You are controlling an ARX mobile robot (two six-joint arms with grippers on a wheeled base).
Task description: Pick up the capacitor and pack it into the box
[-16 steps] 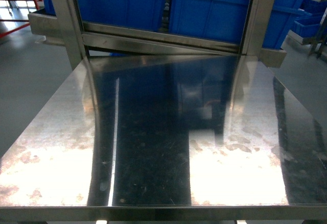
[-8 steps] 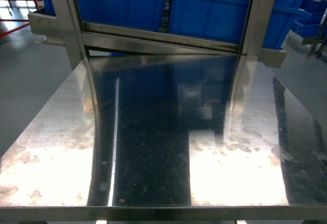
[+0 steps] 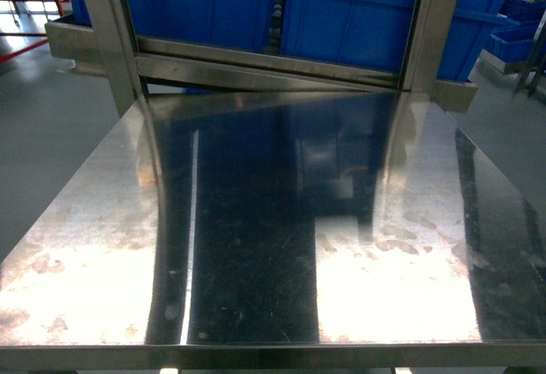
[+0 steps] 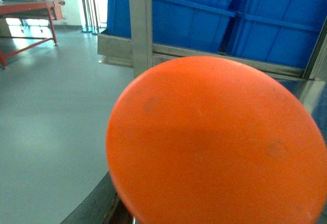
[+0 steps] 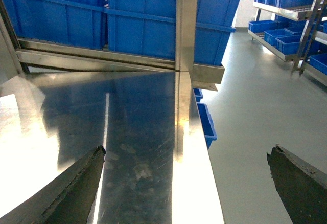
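The head view showed a bare, reflective stainless-steel bench (image 3: 256,246) with large blue plastic bins (image 3: 341,15) racked behind a steel frame at 12 o'clock. Neither arm appeared in that view, and neither the capacitor nor the pale pink box was visible on the bench surface.

The left wrist view was largely filled by a broad, smooth orange round surface (image 4: 214,142) held very close to the lens, from the centre out to 5 o'clock. It may have been the end face of the small orange cylindrical capacitor seen at close range — this is a judgement, since no printed markings or side wall were visible. The left gripper was pinching the orange item.

In the right wrist view, the right gripper (image 5: 186,183) stood spread wide, one dark finger (image 5: 71,188) at 8 o'clock and the other at 4 o'clock, with nothing between them. It hung over the right edge of the bench, with grey floor (image 5: 250,111) beyond at 3 o'clock.

Task status, as judged:
- Pick: possibly completed by the left arm, if the orange surface was the capacitor — unconfirmed.
- Pack: not done. The box appeared in no view, so its location, and whether its lid was open, could not be determined.
- Remaining: locate the box, bring the capacitor over it, release it inside.
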